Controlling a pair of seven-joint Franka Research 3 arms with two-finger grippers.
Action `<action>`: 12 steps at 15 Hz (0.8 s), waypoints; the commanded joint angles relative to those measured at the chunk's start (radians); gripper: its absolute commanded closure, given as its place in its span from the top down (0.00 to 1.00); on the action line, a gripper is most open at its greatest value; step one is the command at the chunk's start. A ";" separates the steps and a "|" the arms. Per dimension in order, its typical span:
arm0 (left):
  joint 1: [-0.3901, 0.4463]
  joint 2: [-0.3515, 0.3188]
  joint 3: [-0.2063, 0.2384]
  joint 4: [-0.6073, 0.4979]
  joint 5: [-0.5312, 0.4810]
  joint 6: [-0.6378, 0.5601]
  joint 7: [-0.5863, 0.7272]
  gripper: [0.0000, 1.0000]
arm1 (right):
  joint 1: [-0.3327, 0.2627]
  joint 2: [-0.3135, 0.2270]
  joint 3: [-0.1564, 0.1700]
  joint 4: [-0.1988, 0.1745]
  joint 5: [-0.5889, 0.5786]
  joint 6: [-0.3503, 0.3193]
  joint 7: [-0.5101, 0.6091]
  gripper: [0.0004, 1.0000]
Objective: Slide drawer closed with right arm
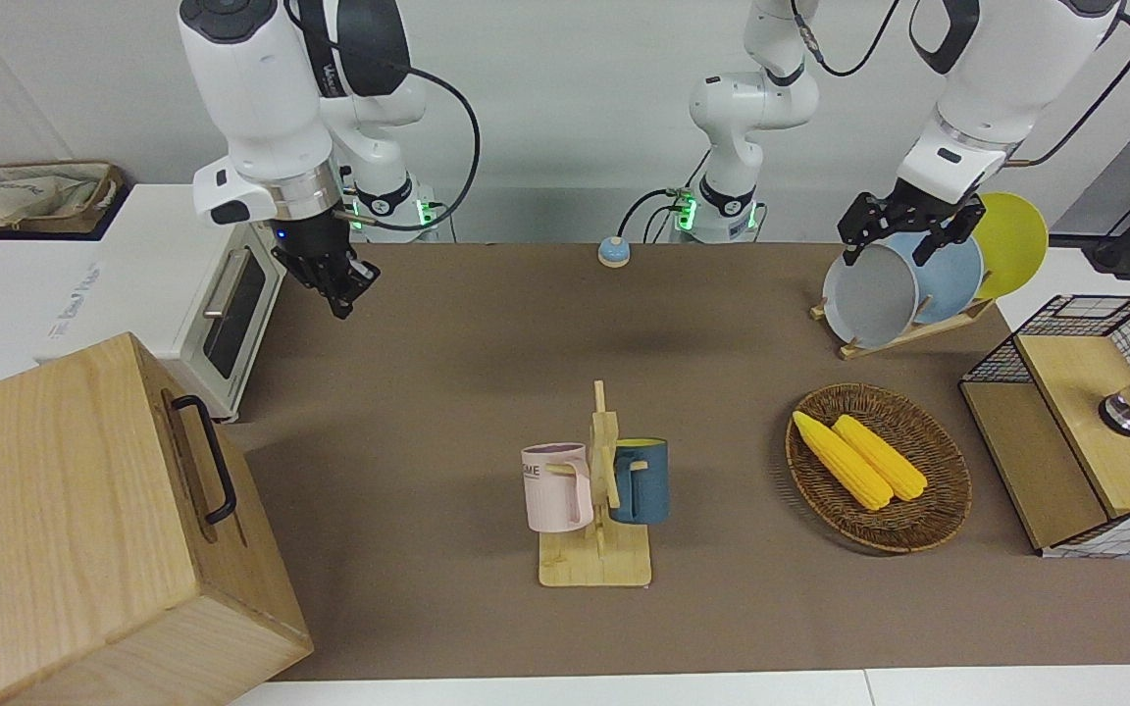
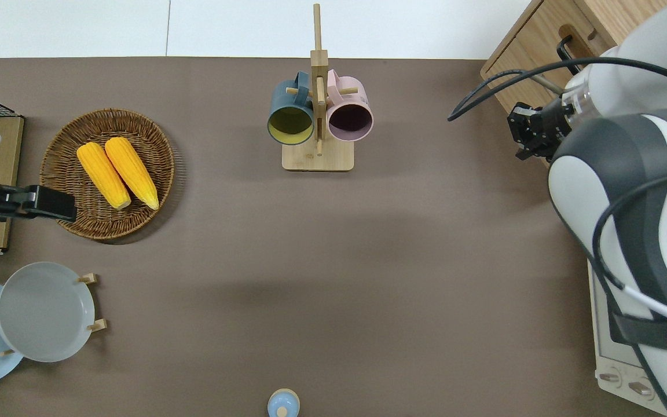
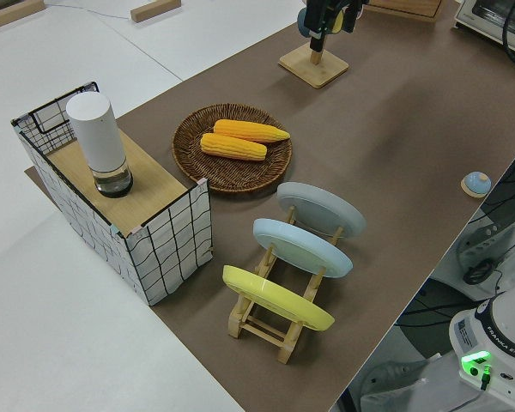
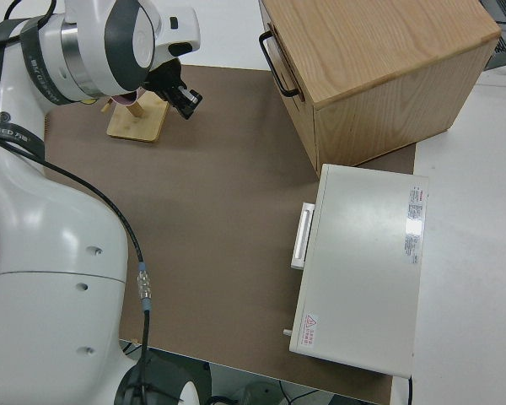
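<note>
The drawer sits in the large wooden box at the right arm's end of the table. Its front panel with the black bar handle looks flush with the box. My right gripper hangs in the air, apart from the box. In the overhead view the right gripper is over the mat, just in front of the drawer, at the end of the panel nearer the robots. The left arm is parked.
A white toaster oven stands beside the box, nearer the robots. A mug rack with a pink and a blue mug stands mid-table. A wicker basket with two corn cobs, a plate rack and a mesh box are at the left arm's end.
</note>
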 commanded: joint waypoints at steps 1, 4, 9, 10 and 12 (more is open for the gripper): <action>0.004 0.011 -0.006 0.024 0.017 -0.020 0.010 0.99 | -0.015 -0.134 -0.007 -0.139 0.018 -0.008 -0.216 0.00; 0.004 0.011 -0.006 0.026 0.017 -0.020 0.010 0.99 | -0.033 -0.170 -0.014 -0.152 0.066 -0.028 -0.333 0.00; 0.004 0.011 -0.006 0.026 0.017 -0.020 0.010 0.99 | -0.060 -0.155 -0.016 -0.146 0.069 -0.017 -0.445 0.57; 0.004 0.011 -0.006 0.026 0.017 -0.020 0.010 0.99 | -0.060 -0.145 -0.016 -0.144 0.066 -0.005 -0.450 0.79; 0.004 0.011 -0.006 0.024 0.017 -0.020 0.010 0.99 | -0.064 -0.135 -0.016 -0.141 0.069 0.016 -0.477 0.99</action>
